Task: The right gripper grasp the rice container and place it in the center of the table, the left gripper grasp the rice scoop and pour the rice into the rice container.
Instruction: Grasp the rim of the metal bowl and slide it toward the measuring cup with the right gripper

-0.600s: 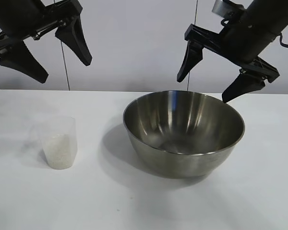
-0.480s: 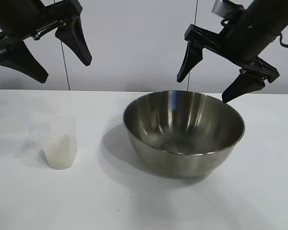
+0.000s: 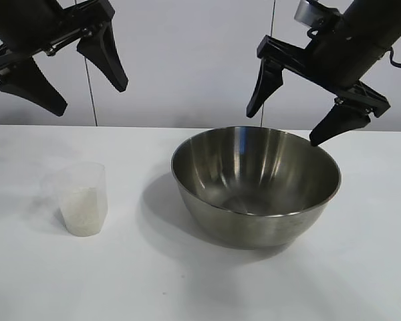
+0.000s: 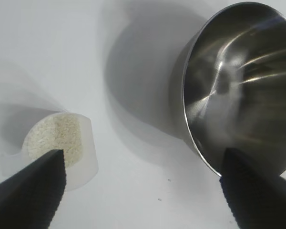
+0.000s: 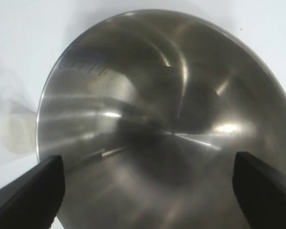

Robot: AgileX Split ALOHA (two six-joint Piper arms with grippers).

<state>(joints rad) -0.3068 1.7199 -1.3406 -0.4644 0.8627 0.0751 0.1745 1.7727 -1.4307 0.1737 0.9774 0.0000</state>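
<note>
The right tool (image 3: 287, 117) was held spread, empty, above the rice container (image 3: 255, 187); the left tool (image 3: 87, 90), likewise spread, above the rice scoop (image 3: 81, 199).

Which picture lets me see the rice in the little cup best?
The left wrist view: it looks down into the rice scoop, showing the rice from above. The exterior view shows the rice only through the cup's cloudy side. In the right wrist view it's just a pale blur beside the rice container.

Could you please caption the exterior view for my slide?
Both open grippers, left and right, hover above the white table; the rice scoop holds rice beside the empty steel rice container.
</note>
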